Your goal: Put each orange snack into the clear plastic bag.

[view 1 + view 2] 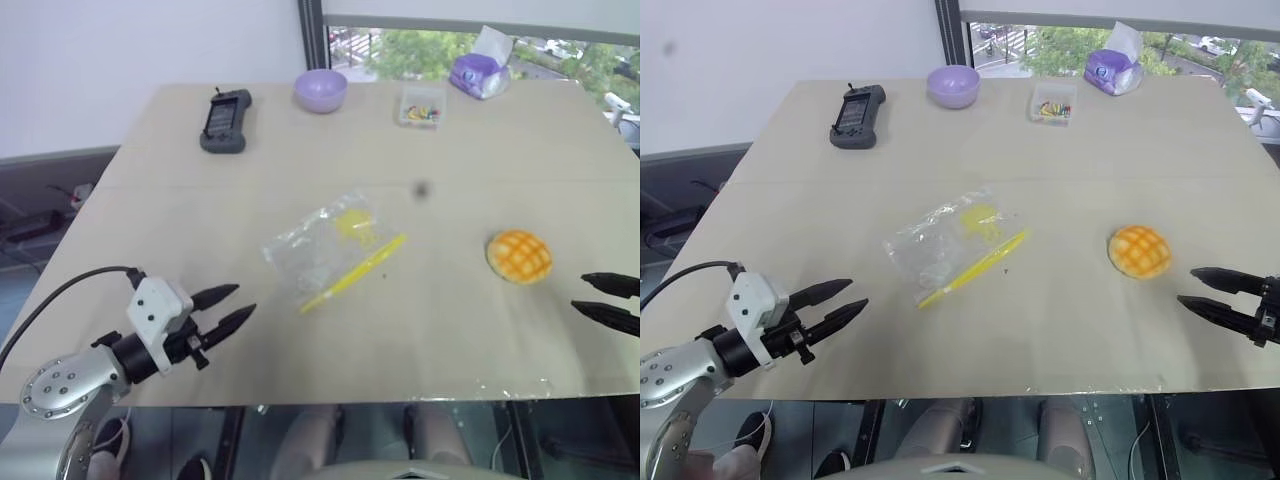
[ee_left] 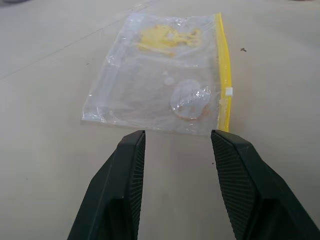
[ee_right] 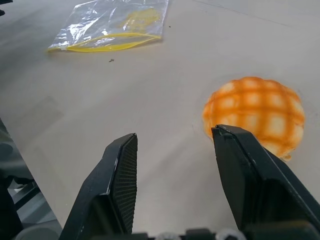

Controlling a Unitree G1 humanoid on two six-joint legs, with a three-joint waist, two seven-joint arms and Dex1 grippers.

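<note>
Orange snack (image 1: 519, 256) resting on the bench (image 1: 470, 340), right of the clear plastic bag (image 1: 328, 250) lying flat mid-bench. Left end effector (image 1: 228, 306) spread and empty, near the bag. Right end effector (image 1: 1208, 294) spread, empty, just beside the snack.

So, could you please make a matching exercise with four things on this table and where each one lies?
Things:
1. orange snack
2. clear plastic bag
3. purple bowl
4. black handheld device

Places:
a. far edge, beside the small clear box
b. middle of the table
c. far left part
d. just ahead of the right gripper

Pairs: 1-d, 2-b, 3-a, 4-c
</note>
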